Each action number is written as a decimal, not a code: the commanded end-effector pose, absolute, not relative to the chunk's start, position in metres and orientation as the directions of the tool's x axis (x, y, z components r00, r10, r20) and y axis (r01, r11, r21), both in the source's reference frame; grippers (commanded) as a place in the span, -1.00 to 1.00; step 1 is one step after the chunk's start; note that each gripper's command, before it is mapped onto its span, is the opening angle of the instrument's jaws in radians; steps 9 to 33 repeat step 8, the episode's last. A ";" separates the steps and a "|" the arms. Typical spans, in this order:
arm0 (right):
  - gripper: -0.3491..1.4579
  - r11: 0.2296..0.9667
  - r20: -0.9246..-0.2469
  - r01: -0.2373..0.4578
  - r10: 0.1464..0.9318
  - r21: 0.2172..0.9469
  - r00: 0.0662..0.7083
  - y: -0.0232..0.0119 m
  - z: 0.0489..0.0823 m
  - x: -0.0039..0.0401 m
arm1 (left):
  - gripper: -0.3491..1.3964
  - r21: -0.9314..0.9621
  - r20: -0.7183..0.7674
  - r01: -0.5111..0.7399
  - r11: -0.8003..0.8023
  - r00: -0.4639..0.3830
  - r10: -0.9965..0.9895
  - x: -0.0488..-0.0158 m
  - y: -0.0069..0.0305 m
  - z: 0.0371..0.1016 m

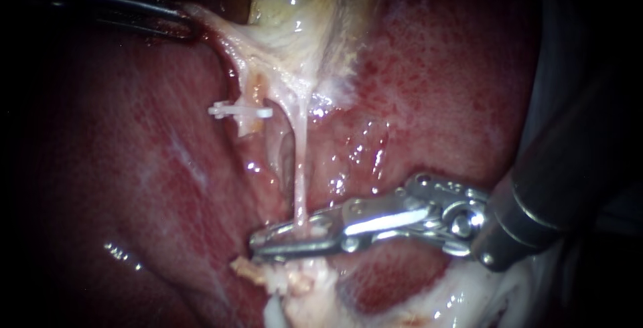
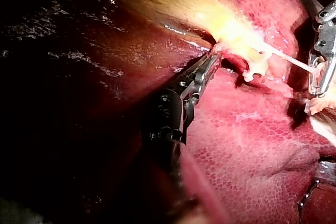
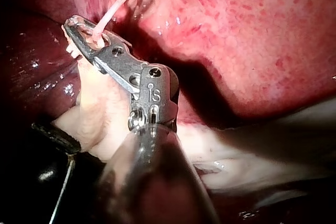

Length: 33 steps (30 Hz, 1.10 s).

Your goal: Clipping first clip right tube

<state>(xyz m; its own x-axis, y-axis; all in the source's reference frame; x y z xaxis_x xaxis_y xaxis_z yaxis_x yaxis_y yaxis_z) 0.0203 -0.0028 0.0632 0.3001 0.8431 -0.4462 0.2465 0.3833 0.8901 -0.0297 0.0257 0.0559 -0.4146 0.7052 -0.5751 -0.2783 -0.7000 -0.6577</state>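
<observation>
Nearest the camera, my right instrument (image 1: 264, 244), a thick grey shaft ending in two slotted, silvery metal jaws, reaches across the lower part of the dark red, glistening liver (image 1: 134, 167). Its jaws lie pressed together on the right tube (image 1: 301, 167), a thin, pale pink strand stretched taut. They bite it at its lower end, just above a ragged clump of whitish fatty tissue (image 1: 295, 281) near the liver's lower edge. In the right wrist view the strand runs straight into the jaws close to their tips.

Further back, the right tube climbs over the liver's middle towards the gallbladder. Just beside it, on the left-hand stump of pale tissue, sits a small white plastic clip (image 1: 240, 110), lying crosswise and apart from the right tube.

Farthest off, the yellowish, shiny gallbladder (image 1: 301, 7) lies at the liver's upper edge. My left instrument (image 1: 187, 23), dark and slender, pinches a pale flap of the gallbladder between its closed jaws, and the flap is drawn out towards the upper left corner.
</observation>
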 end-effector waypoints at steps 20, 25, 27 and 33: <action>-1.00 0.382 -0.446 0.249 0.841 0.890 0.305 -0.0026 0.0638 0.0200 | -1.00 -0.658 -0.575 -0.278 -0.700 -0.415 0.705 -0.0297 0.0257 0.0559; -1.00 0.382 -0.446 0.249 0.841 0.890 0.305 -0.0026 0.0638 0.0200 | -1.00 -0.658 -0.575 -0.278 -0.700 -0.415 0.705 -0.0297 0.0257 0.0559; -1.00 0.382 -0.446 0.249 0.841 0.890 0.305 -0.0026 0.0638 0.0200 | -1.00 -0.658 -0.575 -0.278 -0.700 -0.415 0.705 -0.0297 0.0257 0.0559; -1.00 0.382 -0.446 0.249 0.841 0.890 0.305 -0.0026 0.0638 0.0200 | -1.00 -0.658 -0.575 -0.278 -0.700 -0.415 0.705 -0.0297 0.0257 0.0559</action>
